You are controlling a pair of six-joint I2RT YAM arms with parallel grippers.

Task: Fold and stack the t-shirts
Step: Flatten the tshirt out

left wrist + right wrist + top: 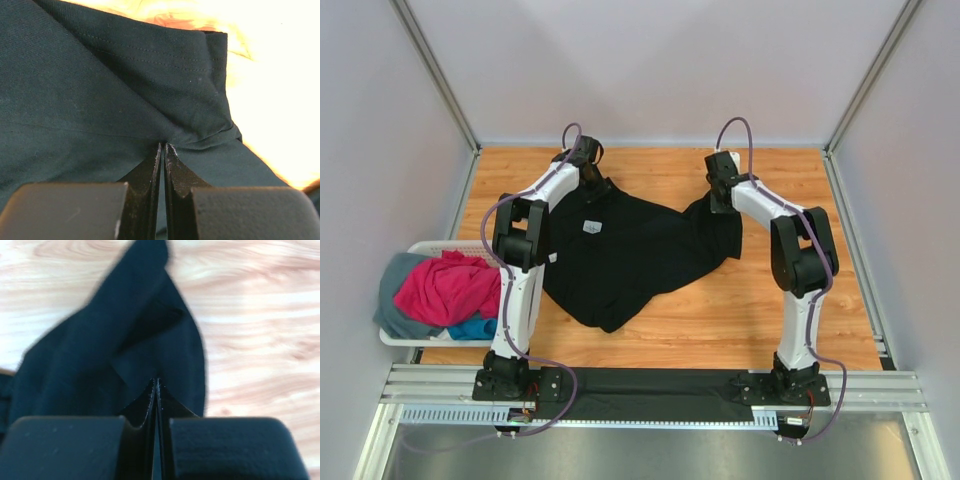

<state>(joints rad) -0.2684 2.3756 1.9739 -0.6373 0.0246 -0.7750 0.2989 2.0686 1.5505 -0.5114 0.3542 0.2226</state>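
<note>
Black t-shirt (pixel 630 262) lies rumpled mid-table. Left gripper (pixel 164 147) is clamped on its far-left edge, right gripper (pixel 156 382) on its far-right edge. Pink t-shirt (pixel 445 286), blue t-shirt (pixel 475 327) and grey t-shirt (pixel 392 285) are heaped in the white basket (pixel 402 339), near left.

Wooden table (pixel 740 310): black t-shirt (pixel 620 265) spread mid-table, white basket (pixel 405 341) at left edge.

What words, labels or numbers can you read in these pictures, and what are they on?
Small white label on the black t-shirt: too small to read.
Both wrist views: no print visible.
Nothing else carries text.
</note>
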